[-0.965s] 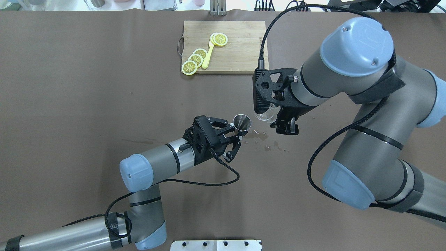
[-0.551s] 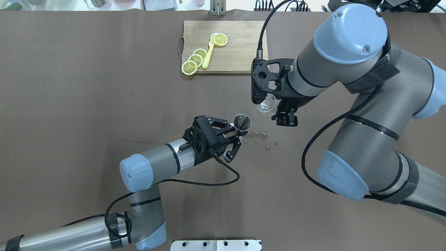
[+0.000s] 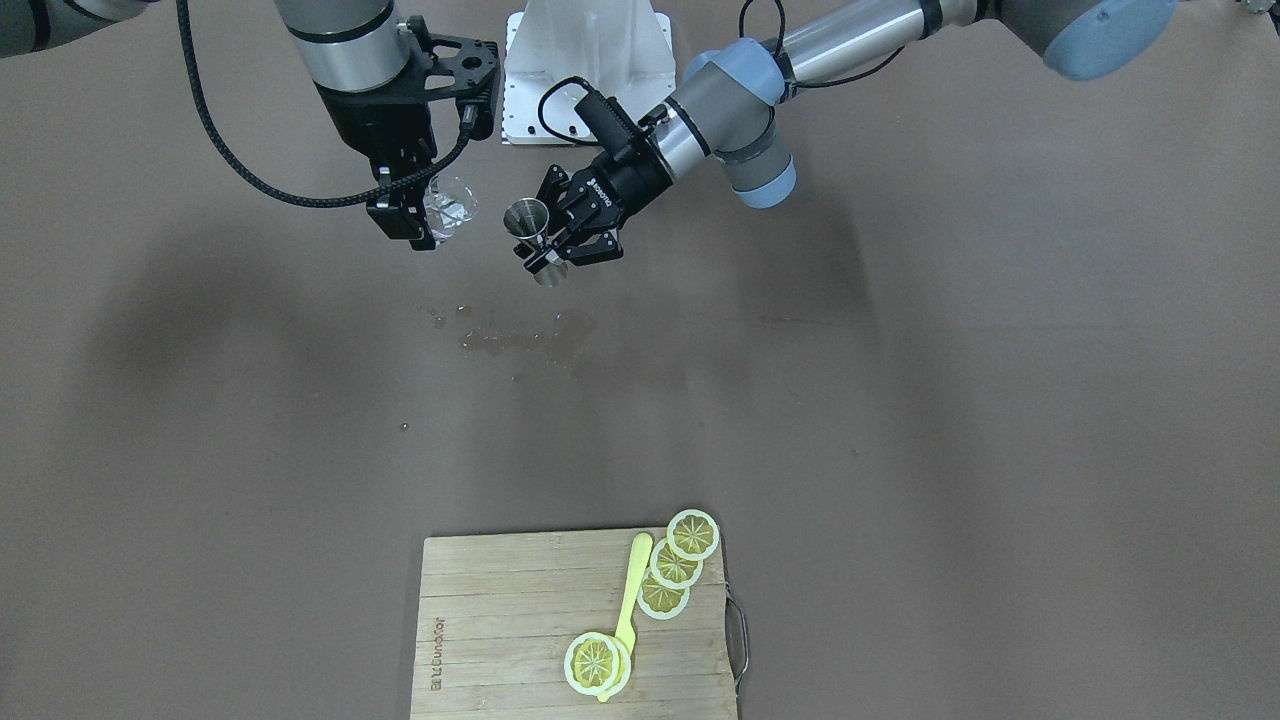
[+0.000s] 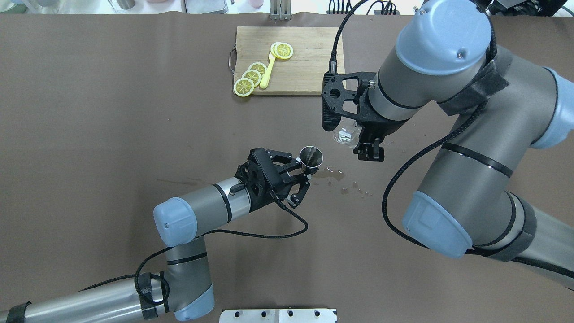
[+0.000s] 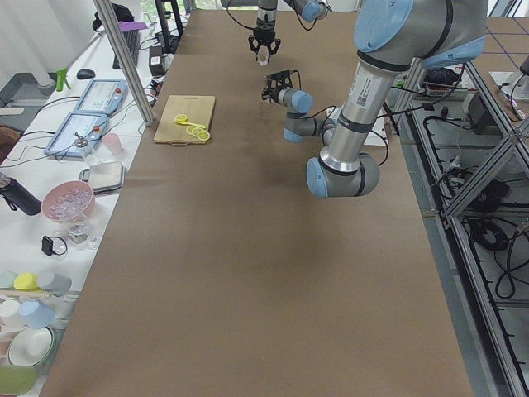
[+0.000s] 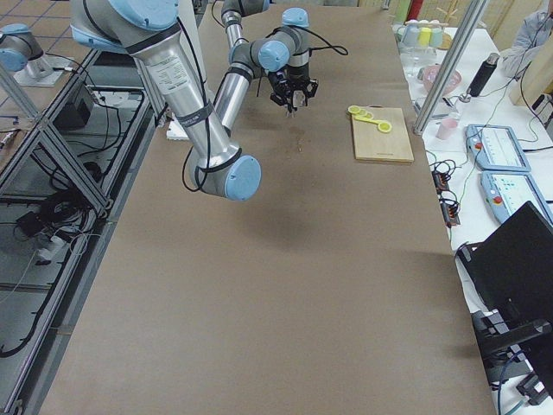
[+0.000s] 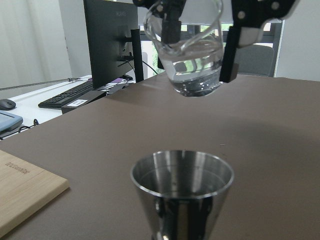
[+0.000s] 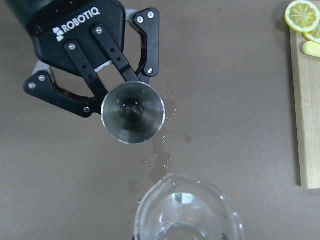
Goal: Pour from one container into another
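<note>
My left gripper (image 4: 305, 170) is shut on the waist of the silvery steel jigger (image 4: 311, 157), which it holds upright well above the table. Its cone mouth faces up in the left wrist view (image 7: 182, 182) and in the right wrist view (image 8: 133, 112). The small clear glass cup (image 4: 345, 134) is held in my right gripper (image 4: 360, 144), which is shut on it. The cup hangs higher than the jigger, off to its right and farther out, apart from it (image 7: 192, 60). It looks nearly upright (image 3: 450, 212).
Spilled drops and a wet patch (image 4: 341, 177) lie on the brown table beside and under the jigger. At the far middle, a wooden cutting board (image 4: 309, 72) carries lemon slices (image 4: 244, 86) and a yellow utensil (image 4: 267, 74). Cups and bowls stand on a side bench (image 5: 50, 248).
My right gripper has barely moved the glass cup. The left gripper and jigger have stayed put.
</note>
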### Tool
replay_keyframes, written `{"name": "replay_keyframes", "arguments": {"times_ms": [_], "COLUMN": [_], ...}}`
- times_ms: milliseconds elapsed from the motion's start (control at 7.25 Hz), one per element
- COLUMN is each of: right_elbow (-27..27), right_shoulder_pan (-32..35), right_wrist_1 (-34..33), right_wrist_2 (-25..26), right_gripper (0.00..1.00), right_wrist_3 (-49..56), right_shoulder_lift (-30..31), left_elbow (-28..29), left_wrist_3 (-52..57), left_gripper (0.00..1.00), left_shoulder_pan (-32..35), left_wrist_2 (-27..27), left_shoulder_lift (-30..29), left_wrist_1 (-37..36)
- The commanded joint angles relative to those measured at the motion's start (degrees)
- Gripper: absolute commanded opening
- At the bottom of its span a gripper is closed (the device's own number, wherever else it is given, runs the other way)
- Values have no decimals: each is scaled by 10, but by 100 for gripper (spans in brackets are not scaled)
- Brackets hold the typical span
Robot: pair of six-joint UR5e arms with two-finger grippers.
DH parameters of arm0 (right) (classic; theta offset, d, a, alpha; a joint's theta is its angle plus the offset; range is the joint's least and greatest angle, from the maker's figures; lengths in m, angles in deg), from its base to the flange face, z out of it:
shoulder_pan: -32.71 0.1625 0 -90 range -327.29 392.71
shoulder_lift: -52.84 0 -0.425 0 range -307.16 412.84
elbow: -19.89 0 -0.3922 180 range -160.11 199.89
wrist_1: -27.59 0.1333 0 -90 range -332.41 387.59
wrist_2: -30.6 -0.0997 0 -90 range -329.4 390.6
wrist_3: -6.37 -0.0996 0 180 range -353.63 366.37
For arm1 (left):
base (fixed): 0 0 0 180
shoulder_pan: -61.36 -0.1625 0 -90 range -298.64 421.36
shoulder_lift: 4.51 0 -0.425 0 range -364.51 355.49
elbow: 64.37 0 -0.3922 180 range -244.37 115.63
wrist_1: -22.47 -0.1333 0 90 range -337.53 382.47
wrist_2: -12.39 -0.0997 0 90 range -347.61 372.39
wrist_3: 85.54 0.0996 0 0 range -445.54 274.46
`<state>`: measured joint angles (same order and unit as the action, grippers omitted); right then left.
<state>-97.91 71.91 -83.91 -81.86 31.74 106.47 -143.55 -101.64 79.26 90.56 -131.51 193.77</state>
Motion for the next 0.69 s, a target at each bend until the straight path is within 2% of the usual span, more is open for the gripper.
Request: {"name": "replay_keyframes", "arguments": {"times_ms": [0, 551], "right_elbow": [0, 2], "right_shoulder_pan": [-8, -11], "right_wrist_1": [-21, -64], "right_wrist_2": [2, 15], "right_gripper": [0, 0], "right_wrist_3": [0, 0], "right_shoulder_lift": [-11, -29], "left_elbow": [3, 3], "left_wrist_3": [4, 8], "left_gripper": [0, 0], "left_shoulder_pan": [9, 11], "left_wrist_2": [0, -14], "left_shoulder_lift": [1, 1], "left_wrist_1": [-1, -4]}}
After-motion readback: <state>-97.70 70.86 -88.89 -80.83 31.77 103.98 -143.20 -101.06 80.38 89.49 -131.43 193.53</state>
